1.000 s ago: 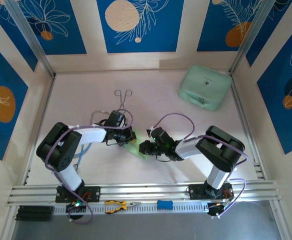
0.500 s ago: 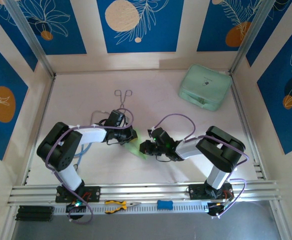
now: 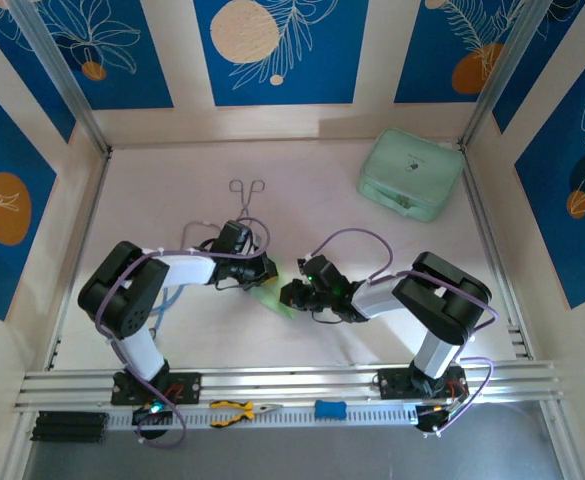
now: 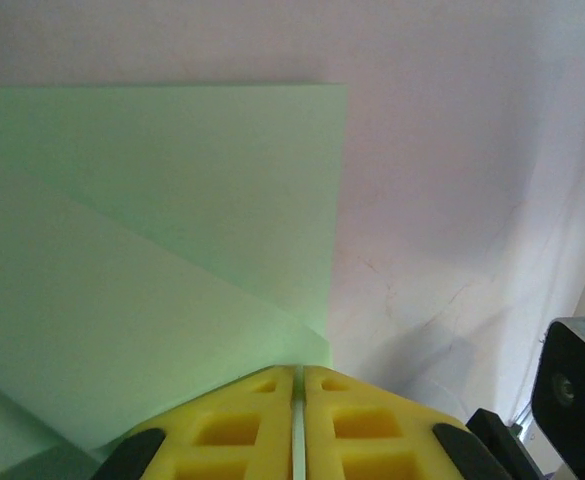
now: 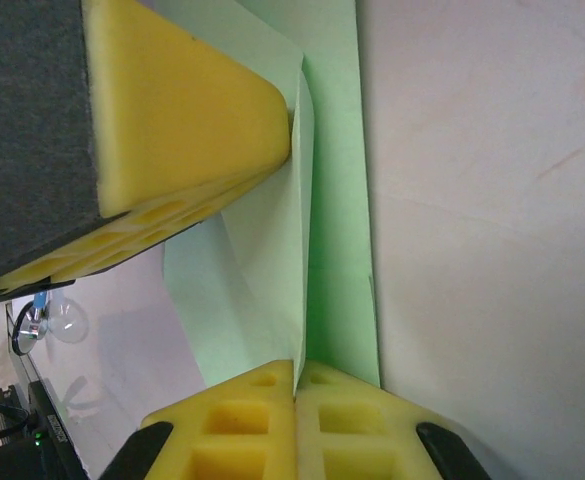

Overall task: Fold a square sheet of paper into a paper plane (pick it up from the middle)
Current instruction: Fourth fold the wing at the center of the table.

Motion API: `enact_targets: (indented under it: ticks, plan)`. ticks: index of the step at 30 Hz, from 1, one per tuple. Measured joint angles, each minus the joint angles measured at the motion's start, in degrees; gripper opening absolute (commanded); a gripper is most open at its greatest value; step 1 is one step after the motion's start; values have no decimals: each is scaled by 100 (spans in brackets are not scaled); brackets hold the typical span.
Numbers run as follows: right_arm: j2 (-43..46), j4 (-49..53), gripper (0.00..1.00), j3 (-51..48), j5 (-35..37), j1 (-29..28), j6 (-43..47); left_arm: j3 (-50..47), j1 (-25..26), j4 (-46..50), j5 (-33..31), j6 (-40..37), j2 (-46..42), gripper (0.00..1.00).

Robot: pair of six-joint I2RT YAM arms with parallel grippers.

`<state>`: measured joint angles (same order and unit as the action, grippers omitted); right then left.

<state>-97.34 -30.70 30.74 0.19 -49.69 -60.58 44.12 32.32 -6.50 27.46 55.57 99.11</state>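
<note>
Well, folding is only partly done, centre of frame.
My left fingers (image 4: pixel 257 405) and right fingers (image 5: pixel 272 412) each pinch the green sheet (image 3: pixel 272 298) on the bench (image 3: pixel 322 200); early creases show, no dart yet.

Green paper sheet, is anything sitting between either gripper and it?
Nothing visible. The right gripper is shut on a raised fold of the green paper sheet, and the left gripper pinches its edge.

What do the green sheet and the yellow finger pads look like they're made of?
Green sheet: thin matte paper, probably; it holds sharp, straight creases. Yellow finger pads: looks like soft foam or rubber, matte, moulded with square recessed pockets; which one can't be told.
</note>
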Motion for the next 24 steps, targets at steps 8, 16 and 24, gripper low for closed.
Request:
enact_targets:
  ticks: [8, 16, 24]
  plan:
    - [4, -92, 12, -39, -2, 0, -55, 31, 22, 13, 33, -31, 181, 9]
    - [197, 286, 18, 4, -66, 0, 39, 66, 22, 52, 61, -63, 210, 8]
    - [520, 944, 17, 2, -138, 0, 118, 68, 22, 57, 61, -168, 210, 8]
